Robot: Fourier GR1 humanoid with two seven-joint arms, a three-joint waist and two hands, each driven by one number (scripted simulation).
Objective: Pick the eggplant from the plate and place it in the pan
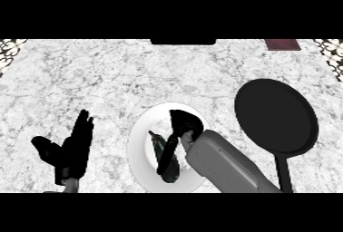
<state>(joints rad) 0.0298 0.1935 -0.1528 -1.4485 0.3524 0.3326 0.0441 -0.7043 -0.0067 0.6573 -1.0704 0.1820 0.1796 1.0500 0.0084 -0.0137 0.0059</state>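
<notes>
Head view, right hand (182,123) over plate (142,136), eggplant (163,158) partly hidden

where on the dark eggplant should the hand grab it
Around the middle of the dark, elongated eggplant, coming from above. It lies flat on the round white plate, running from upper left to lower right, so fingers probably fit best across its narrow width. The right hand is over it already; the black round pan waits to the right.

A bare strip of counter (221,97) lay between the plate (142,136) and the pan (275,115); the right hand (184,124) and its forearm (224,165) covered the plate's right side
</notes>
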